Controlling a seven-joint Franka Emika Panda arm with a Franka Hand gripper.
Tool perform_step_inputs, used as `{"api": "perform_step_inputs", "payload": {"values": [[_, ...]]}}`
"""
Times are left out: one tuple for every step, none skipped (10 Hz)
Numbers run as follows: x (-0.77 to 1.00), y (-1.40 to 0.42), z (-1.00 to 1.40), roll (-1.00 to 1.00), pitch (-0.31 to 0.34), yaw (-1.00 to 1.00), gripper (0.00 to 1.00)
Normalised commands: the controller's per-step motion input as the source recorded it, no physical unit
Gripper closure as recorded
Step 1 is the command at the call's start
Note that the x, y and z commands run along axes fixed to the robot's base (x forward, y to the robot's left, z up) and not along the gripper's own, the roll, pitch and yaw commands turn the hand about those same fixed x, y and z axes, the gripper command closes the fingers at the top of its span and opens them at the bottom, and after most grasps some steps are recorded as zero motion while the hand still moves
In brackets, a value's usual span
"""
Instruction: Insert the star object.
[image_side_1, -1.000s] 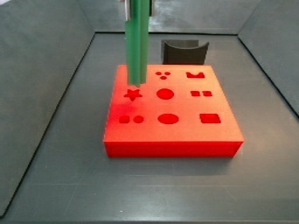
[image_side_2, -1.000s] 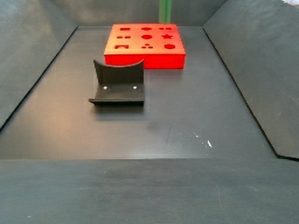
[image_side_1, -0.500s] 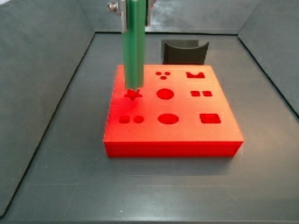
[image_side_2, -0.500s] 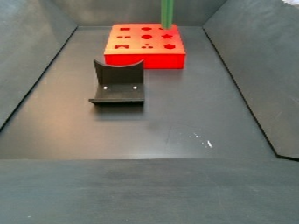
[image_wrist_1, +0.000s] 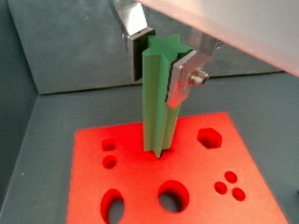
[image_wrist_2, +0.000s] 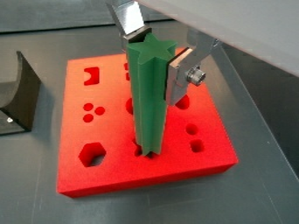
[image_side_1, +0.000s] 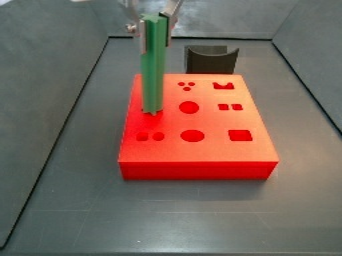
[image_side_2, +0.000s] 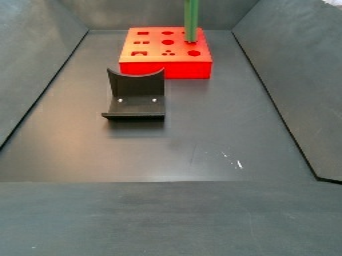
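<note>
The star object (image_side_1: 154, 62), a long green rod with ridged sides, stands upright with its lower end just over the star hole of the red block (image_side_1: 214, 150). My gripper (image_side_1: 152, 16) is shut on the rod's top end, above the block's far left part. In both wrist views the fingers clamp the star-shaped top (image_wrist_1: 163, 48) (image_wrist_2: 149, 54), and the rod's foot (image_wrist_1: 156, 150) (image_wrist_2: 146, 149) is at the hole's mouth. In a side view (image_side_2: 193, 20) only the rod shows, rising out of the frame above the block (image_side_2: 147, 68).
The red block has several other shaped holes (image_side_1: 193, 134). A dark grey curved fixture (image_side_2: 136, 95) stands on the floor apart from the block; it also shows behind the block (image_side_1: 210, 57). Grey walls (image_side_1: 67, 90) enclose the floor.
The gripper has moved down with the rod. The rod's lower end has come down close to the star hole, and its top now shows in a side view.
</note>
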Motion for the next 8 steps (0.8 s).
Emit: {"api": "perform_step_inputs", "payload": {"values": [[0.35,0.17,0.00,0.00,0.000,0.05,1.00],[0.05,0.15,-0.06,0.00,0.000,0.00,1.00],[-0.15,0.00,0.00,0.00,0.000,-0.01,1.00],[-0.14,-0.04,0.00,0.00,0.000,-0.23,1.00],[-0.06,-0.06,0.00,-0.03,0.000,-0.43,1.00],[0.00,-0.02,0.01,-0.06,0.000,-0.50,1.00],[0.00,0.00,0.00,-0.10,-0.004,-0.53,1.00],[0.00,0.00,0.00,-0.11,0.000,-0.50,1.00]]}}
